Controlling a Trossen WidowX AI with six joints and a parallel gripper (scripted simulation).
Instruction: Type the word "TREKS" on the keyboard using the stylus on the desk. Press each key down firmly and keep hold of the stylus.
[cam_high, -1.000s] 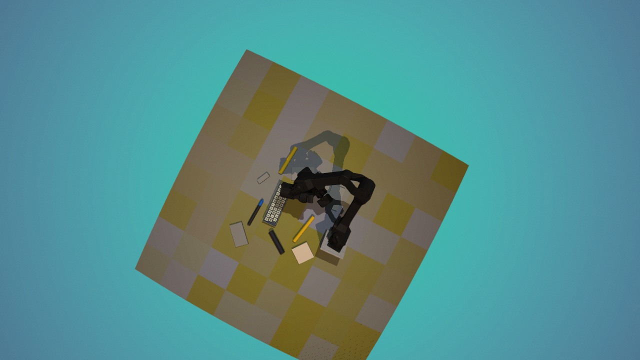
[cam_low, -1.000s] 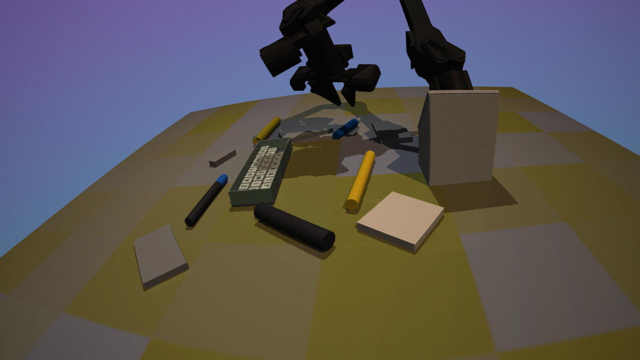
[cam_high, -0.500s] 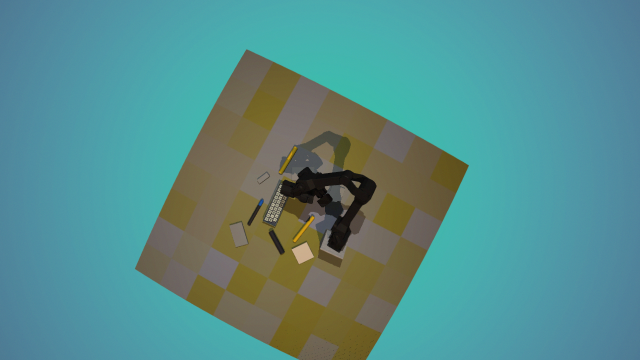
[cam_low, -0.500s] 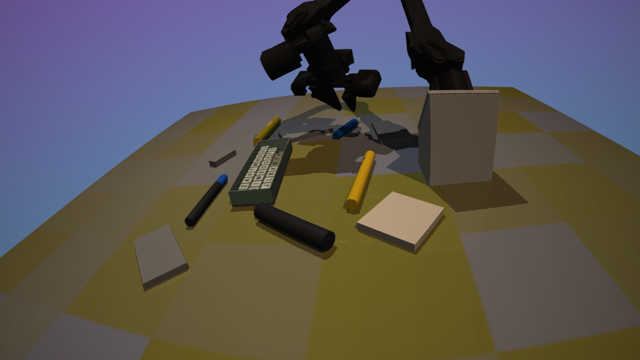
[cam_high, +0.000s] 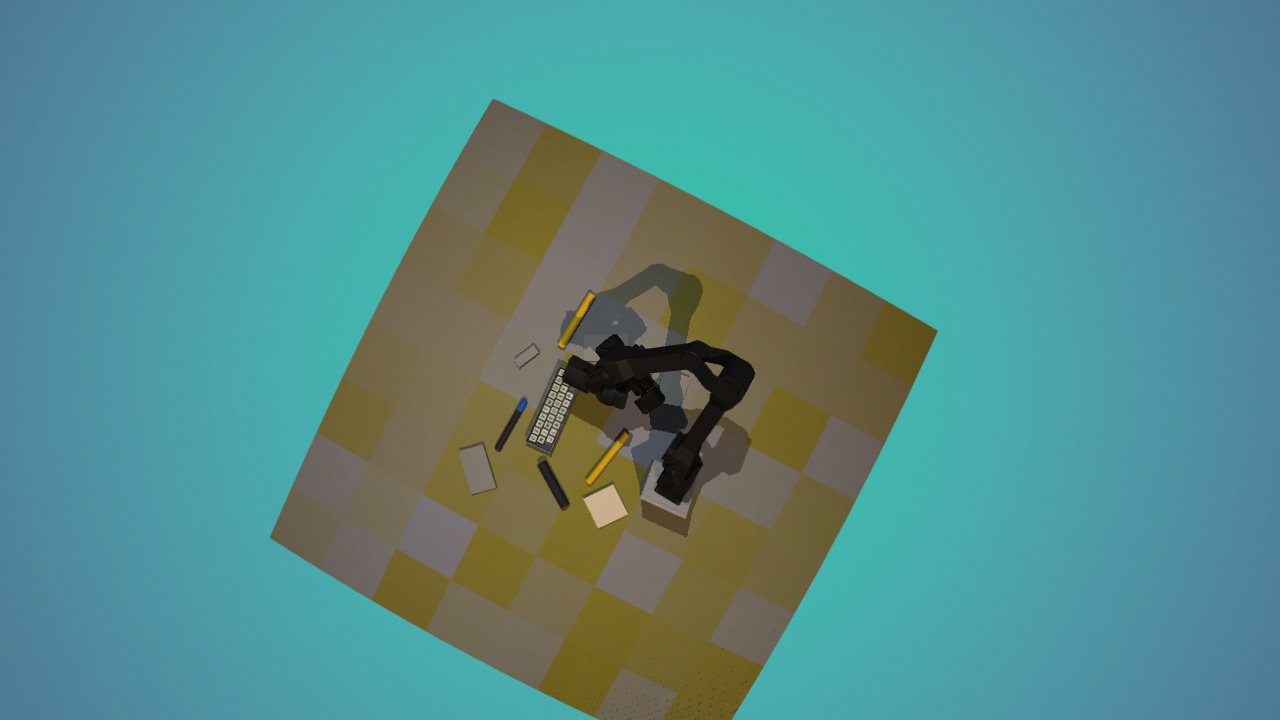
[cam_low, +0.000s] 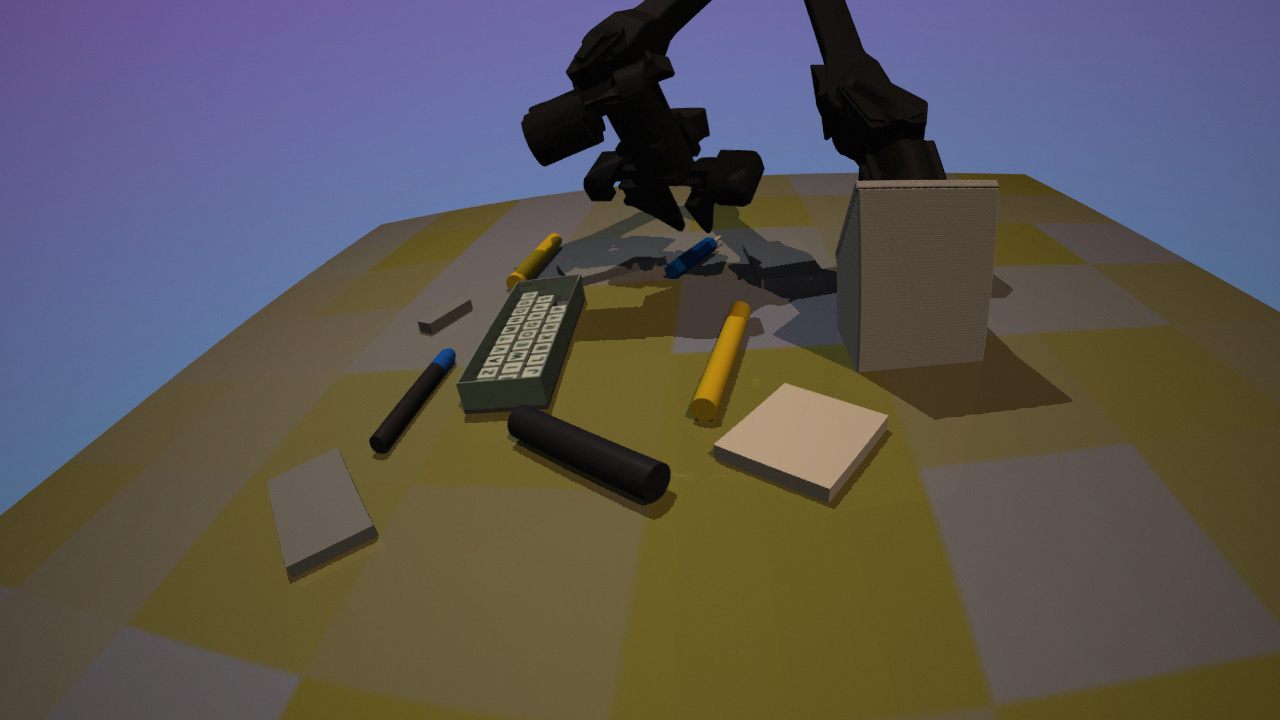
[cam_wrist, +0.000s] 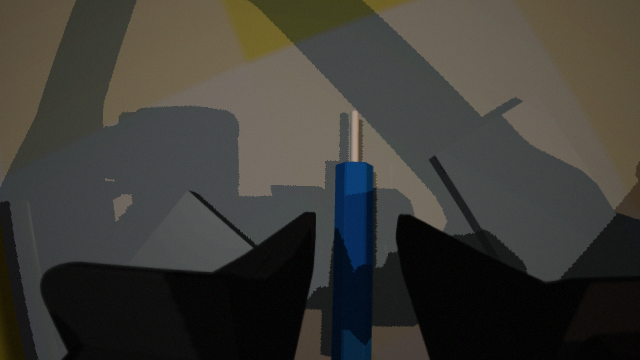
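Note:
The stylus (cam_low: 691, 258) (cam_wrist: 354, 182) is a blue six-sided rod with a thin pale tip. It lies on the desk beyond the keyboard in the exterior view. The top view does not show it, as the arm covers that spot. My gripper (cam_low: 696, 230) (cam_wrist: 356, 224) is open, its black fingers pointing down above the stylus. In the wrist view the stylus runs lengthwise between the fingertips, with a gap on each side and its tip pointing up the view. The keyboard (cam_high: 550, 411) (cam_low: 520, 344) has pale lettered keys in a dark green case; the arm covers its upper end in the top view.
Yellow cylinders (cam_high: 607, 457) (cam_low: 721, 360) lie on both sides of the keyboard. A blue-capped black marker (cam_high: 511, 425) (cam_low: 411, 402), a thick black cylinder (cam_high: 553, 483) (cam_low: 586, 454) and a pale square block (cam_high: 605, 505) (cam_low: 801, 438) lie around it. A tall pale box (cam_low: 921, 268) stands by the arm's base.

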